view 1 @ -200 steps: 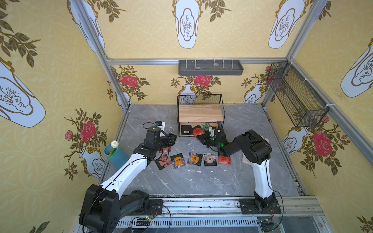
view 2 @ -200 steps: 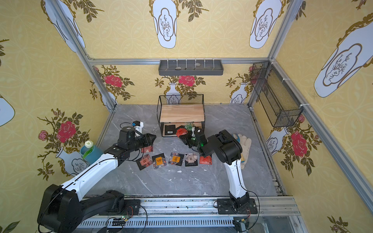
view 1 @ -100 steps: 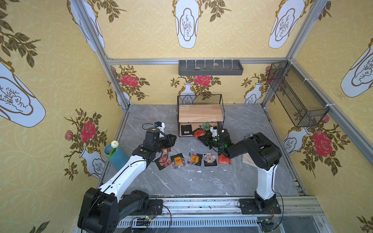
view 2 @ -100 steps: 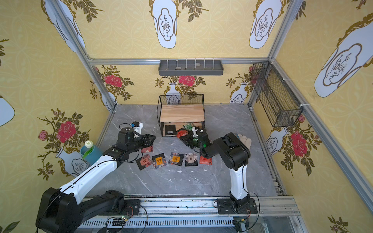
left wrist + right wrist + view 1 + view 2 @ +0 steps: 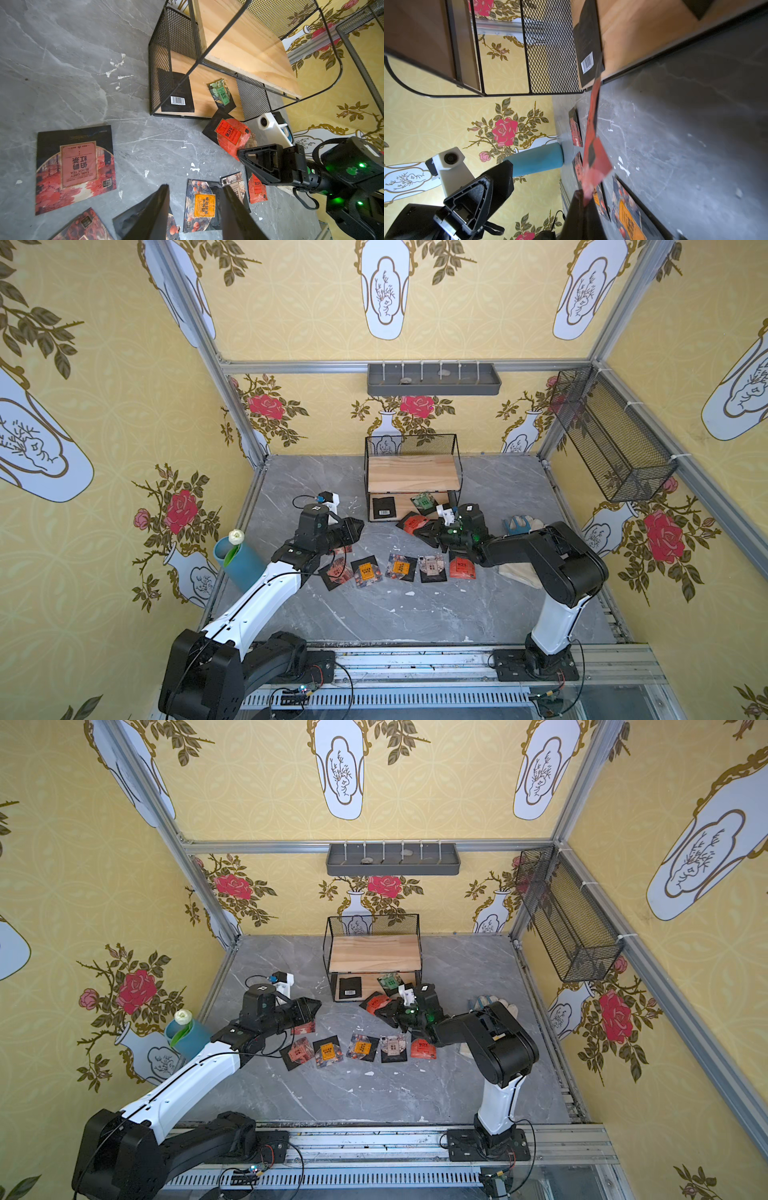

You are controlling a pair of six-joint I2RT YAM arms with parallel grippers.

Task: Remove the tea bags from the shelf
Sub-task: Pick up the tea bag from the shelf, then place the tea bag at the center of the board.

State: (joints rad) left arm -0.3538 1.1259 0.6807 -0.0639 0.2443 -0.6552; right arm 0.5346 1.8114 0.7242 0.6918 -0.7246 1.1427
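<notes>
A row of five tea bags lies flat and face up on the grey table, well out in front of the shelf. A sixth tea bag lies a little nearer the shelf, under the left gripper. That gripper hovers off the shelf's front left corner, fingers parted with nothing between them. Just before the shelf's front edge, the right gripper is clenched on a red tea bag, pinching one edge. The bag's far corner looks clear of the lower board, though the angle leaves this unsure. On the lower board lie a black-backed tea bag, barcode up, and, apart from it, a green tea bag. The upper board is bare wood.
</notes>
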